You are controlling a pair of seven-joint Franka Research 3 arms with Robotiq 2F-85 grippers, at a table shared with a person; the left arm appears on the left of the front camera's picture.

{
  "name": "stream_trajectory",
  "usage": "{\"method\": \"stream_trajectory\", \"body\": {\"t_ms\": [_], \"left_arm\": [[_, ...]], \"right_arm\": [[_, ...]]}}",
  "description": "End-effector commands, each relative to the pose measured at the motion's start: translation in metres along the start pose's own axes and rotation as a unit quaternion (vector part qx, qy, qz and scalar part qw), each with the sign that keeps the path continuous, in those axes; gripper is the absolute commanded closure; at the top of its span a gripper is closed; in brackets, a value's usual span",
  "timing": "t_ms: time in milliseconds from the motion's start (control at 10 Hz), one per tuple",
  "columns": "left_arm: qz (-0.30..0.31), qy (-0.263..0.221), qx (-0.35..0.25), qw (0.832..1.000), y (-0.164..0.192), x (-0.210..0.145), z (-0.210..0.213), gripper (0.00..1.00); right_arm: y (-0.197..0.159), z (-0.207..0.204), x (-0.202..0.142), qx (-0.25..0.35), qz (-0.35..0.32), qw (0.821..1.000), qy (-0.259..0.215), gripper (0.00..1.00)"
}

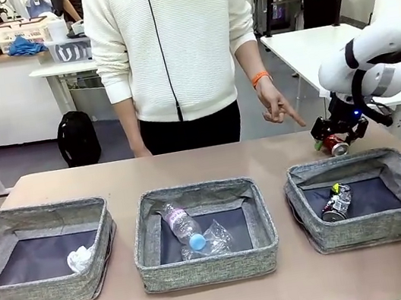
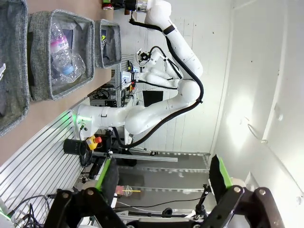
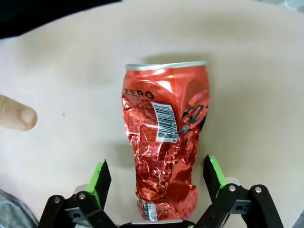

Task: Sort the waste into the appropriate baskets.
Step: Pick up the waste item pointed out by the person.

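Red can (image 3: 164,142): near the table's (image 1: 209,156) far right corner, behind the right basket (image 1: 375,228), between the right gripper's (image 3: 159,178) spread, non-touching fingers. Left gripper (image 2: 164,178): unclenched, empty.

Right gripper (image 3: 159,178) lowered, fingers spread apart, left gripper (image 2: 164,176) likewise spread

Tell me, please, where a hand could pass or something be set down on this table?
Bare strips run between the left basket and middle basket, between the middle and right basket, and along the near edge. The far-right corner is crowded: the right gripper, crushed red can and the person's hand.
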State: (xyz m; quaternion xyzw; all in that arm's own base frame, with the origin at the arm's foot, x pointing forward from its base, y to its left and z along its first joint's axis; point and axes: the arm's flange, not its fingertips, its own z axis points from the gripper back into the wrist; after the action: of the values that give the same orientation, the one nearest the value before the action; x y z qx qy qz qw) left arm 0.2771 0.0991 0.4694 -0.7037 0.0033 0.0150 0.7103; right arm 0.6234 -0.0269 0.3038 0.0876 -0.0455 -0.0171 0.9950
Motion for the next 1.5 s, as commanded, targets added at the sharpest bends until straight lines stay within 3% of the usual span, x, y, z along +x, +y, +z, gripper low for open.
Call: {"method": "stream_trajectory", "body": {"t_ms": [0,100,400,500,800,1400], "left_arm": [[-0.010,0.002,-0.008,1.000,-0.002,-0.002,0.000,0.00],[-0.010,0.002,-0.008,1.000,-0.002,-0.002,0.000,0.00],[-0.010,0.002,-0.008,1.000,-0.002,-0.002,0.000,0.00],[-0.010,0.002,-0.008,1.000,-0.002,-0.002,0.000,0.00],[-0.010,0.002,-0.008,1.000,-0.002,-0.002,0.000,0.00],[-0.010,0.002,-0.008,1.000,-0.002,-0.002,0.000,0.00]], "right_arm": [[0.005,0.004,-0.004,-0.017,-0.007,1.000,-0.003,0.00],[0.005,0.004,-0.004,-0.017,-0.008,1.000,0.000,0.00],[0.004,0.004,-0.005,-0.019,-0.010,1.000,0.002,0.92],[0.004,0.004,-0.005,-0.022,-0.012,1.000,0.003,1.00],[0.003,0.004,-0.004,-0.029,-0.011,1.000,0.002,0.97],[-0.011,0.026,-0.003,-0.014,-0.036,0.999,-0.010,1.00]]}}
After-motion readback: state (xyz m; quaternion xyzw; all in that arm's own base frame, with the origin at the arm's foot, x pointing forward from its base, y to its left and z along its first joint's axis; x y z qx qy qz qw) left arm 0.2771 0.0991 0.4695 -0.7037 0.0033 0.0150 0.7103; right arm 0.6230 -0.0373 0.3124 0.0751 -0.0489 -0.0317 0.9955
